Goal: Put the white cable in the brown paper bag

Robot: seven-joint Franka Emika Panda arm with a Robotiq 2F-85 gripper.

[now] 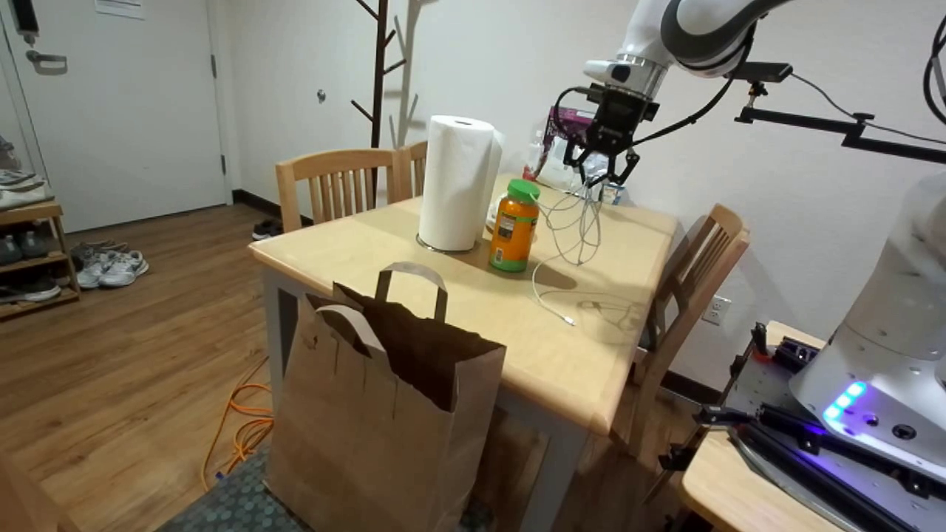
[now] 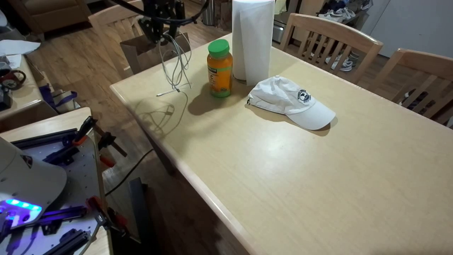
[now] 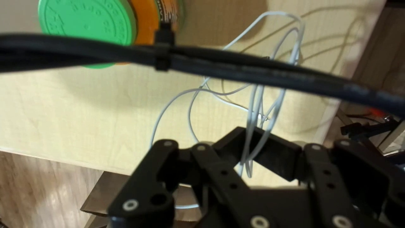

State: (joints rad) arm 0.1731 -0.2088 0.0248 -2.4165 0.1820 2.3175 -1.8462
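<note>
Close up in the wrist view, the gripper (image 3: 254, 144) pinches the white cable (image 3: 251, 110) between its closed jaws, loose loops hanging below the tips over the table (image 3: 95, 126), near the green-lidded bottle (image 3: 101, 23), with the brown paper bag (image 1: 369, 436) farther off, past the table's edge.

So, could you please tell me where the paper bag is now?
In an exterior view, the paper bag stands below and left of centre, beside the table, right of the orange cord.
</note>
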